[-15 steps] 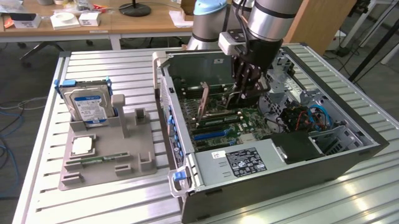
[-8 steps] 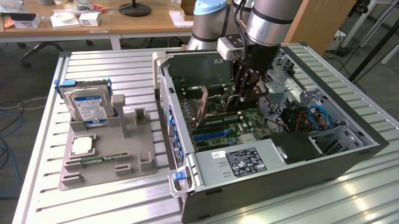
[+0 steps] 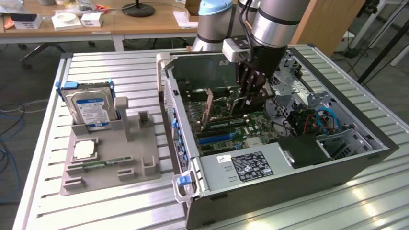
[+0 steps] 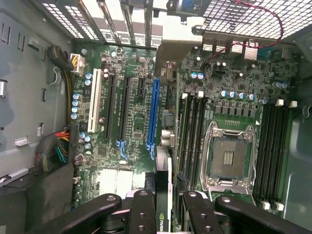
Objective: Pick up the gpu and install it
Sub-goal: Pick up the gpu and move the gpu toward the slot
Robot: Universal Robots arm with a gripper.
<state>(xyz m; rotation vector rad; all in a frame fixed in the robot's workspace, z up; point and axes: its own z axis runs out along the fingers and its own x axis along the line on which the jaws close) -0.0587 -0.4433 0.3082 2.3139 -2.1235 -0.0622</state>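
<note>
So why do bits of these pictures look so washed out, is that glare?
Yes: in the exterior view, light glares off the table, while the case is dimmer inside; in the wrist view, the rear slots burn white, the motherboard is evenly lit, and the gpu in the jaws looks dark.

Hard drive (image 3: 89,108) in grey holder (image 3: 121,160)

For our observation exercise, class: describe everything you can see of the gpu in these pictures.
The gpu shows edge-on in the wrist view: a thin card, dark face with a green logo, pale edge. The claw clamps it on both faces, holding it inside the open computer case, over the motherboard close to the blue slot.
</note>
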